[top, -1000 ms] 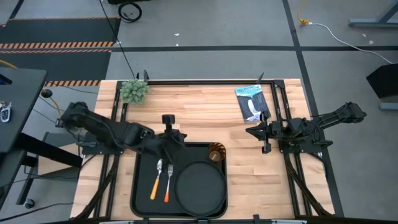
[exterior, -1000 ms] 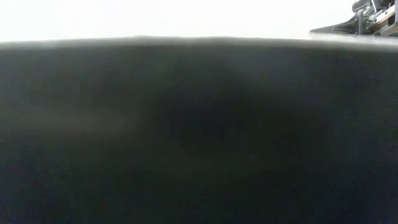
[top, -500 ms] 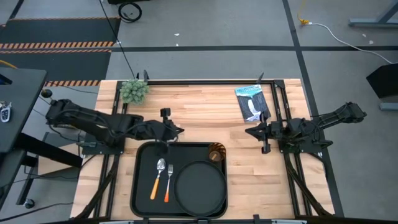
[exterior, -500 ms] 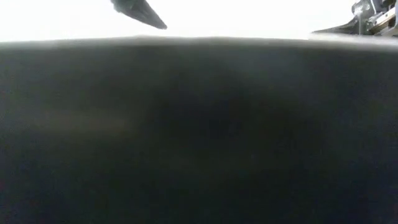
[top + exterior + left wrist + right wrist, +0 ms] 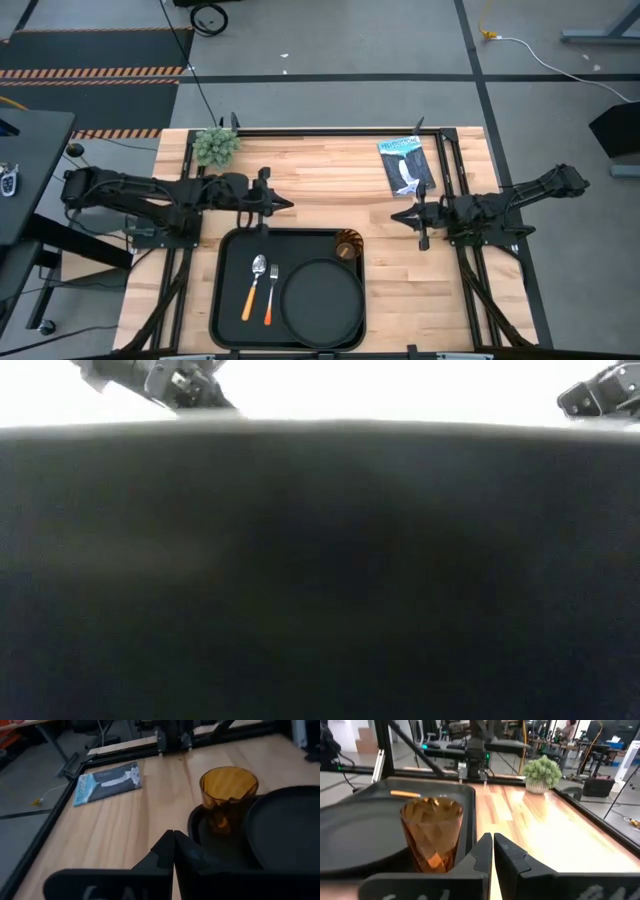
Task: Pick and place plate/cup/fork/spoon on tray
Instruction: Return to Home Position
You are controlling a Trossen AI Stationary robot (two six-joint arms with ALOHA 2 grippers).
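Observation:
The black tray [image 5: 232,250] lies at the table's near middle. On it rest the round black plate [image 5: 322,298], the amber cup [image 5: 348,245] upright in its far right corner, the spoon [image 5: 253,287] and the fork [image 5: 270,292] side by side at its left. My left gripper [image 5: 288,206] is shut and empty just beyond the tray's far edge. My right gripper [image 5: 396,216] is shut and empty to the right of the cup. The cup shows in the left wrist view [image 5: 227,795] and the right wrist view [image 5: 432,832].
A small green plant [image 5: 216,146] stands at the table's far left. A blue and white packet [image 5: 404,165] lies at the far right. Black frame rails run along the table's edges. Bare wood lies between the two grippers and to the right of the tray.
My left gripper has drawn back from over the tray's far left part toward the table's far left, and now is beyond the tray's far edge. My right gripper has shifted slightly toward the cup.

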